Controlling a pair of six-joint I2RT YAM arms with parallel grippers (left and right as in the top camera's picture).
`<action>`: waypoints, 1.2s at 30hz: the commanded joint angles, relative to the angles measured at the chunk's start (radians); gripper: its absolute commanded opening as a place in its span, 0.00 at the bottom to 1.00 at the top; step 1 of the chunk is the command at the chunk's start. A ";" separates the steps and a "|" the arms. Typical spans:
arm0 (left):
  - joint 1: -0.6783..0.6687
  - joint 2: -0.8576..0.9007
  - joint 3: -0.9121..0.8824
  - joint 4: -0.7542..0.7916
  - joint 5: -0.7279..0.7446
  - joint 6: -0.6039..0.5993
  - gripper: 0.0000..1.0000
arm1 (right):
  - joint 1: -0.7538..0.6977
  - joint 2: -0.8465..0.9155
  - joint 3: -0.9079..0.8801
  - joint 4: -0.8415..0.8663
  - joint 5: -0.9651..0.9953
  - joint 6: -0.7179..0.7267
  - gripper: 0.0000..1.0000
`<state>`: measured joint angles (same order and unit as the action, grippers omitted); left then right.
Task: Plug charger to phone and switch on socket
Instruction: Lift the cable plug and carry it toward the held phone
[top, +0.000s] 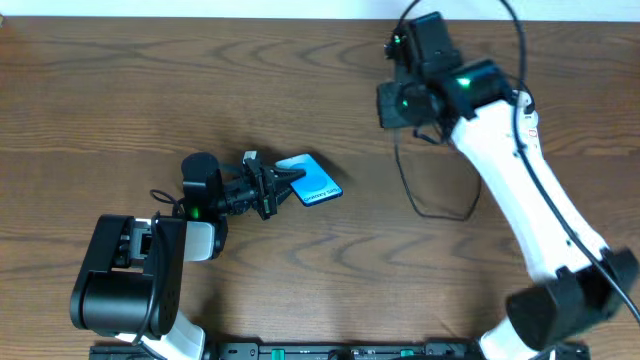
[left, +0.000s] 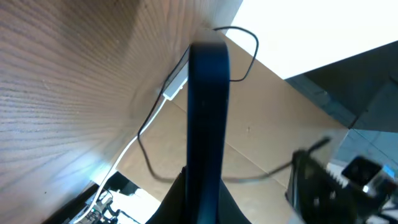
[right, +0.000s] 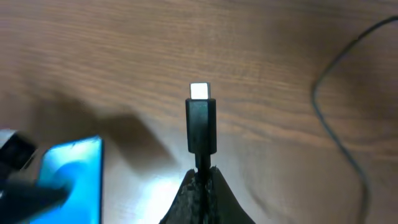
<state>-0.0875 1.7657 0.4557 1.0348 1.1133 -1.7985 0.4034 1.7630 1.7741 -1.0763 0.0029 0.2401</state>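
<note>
- Left gripper (top: 283, 186): fingers closed tight on one long side of the phone. It sits left of centre over the table (top: 150, 90).
- Phone (top: 312, 181): slim, dark frame and cyan-and-white screen, gripped by one long side, with the lettered end pointing right and towards the robot. The left wrist view shows it edge-on (left: 208, 118), standing straight out from the fingers. Whether it touches the wood I cannot tell.
- Right gripper (right: 200, 179): fingers pinched together on the charger just behind its connector. It is at the far right of the table, well apart from the phone.
- Charger (right: 200, 124): black connector body with a bright metal tip, jutting straight out from the right fingertips, clear of the phone and not plugged in. Its thin black cable (top: 436, 205) trails in a loose loop on the wood beside the right arm.
- Small white block (left: 175, 87): it has a white lead and lies on the table beyond the phone. It is too small to identify.
</note>
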 joint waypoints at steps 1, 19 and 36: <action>0.003 -0.010 0.017 0.009 0.015 0.018 0.07 | 0.000 -0.043 -0.001 -0.085 -0.012 -0.020 0.01; 0.003 -0.010 0.018 0.148 0.008 0.059 0.07 | 0.004 -0.650 -0.344 -0.037 -0.011 -0.007 0.01; 0.019 -0.010 0.238 0.229 0.004 0.317 0.07 | 0.063 -0.709 -0.835 0.385 -0.552 -0.131 0.01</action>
<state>-0.0837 1.7657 0.6456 1.2465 1.0912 -1.5513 0.4259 1.0328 0.9417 -0.6926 -0.4797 0.1711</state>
